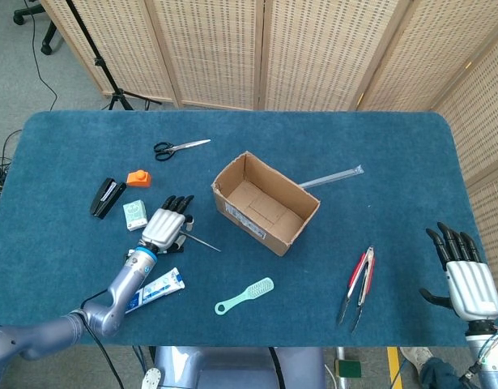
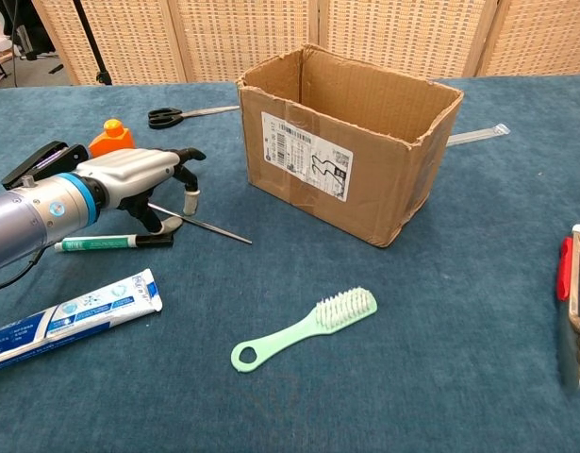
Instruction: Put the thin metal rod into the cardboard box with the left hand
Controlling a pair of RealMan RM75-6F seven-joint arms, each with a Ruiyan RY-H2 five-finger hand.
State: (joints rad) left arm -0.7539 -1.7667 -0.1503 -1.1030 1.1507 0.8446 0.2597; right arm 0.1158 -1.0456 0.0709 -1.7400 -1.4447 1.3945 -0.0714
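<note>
The thin metal rod (image 1: 203,242) (image 2: 207,227) lies flat on the blue table, just left of the open cardboard box (image 1: 265,203) (image 2: 351,142). My left hand (image 1: 168,220) (image 2: 139,177) is over the rod's left end, palm down. Its fingers (image 2: 189,196) curl down towards the rod and the thumb sits low beside it, with no firm hold showing. The rod's left tip is hidden under the hand. My right hand (image 1: 463,275) hangs open at the front right edge of the table, holding nothing, and shows only in the head view.
Around the left hand lie a green-and-white pen (image 2: 110,243), a toothpaste tube (image 1: 155,289) (image 2: 73,316), a small green carton (image 1: 135,215), an orange object (image 1: 138,177), a black stapler (image 1: 108,197) and scissors (image 1: 180,147). A green brush (image 1: 244,295), red tongs (image 1: 359,279) and a clear strip (image 1: 329,177) lie elsewhere.
</note>
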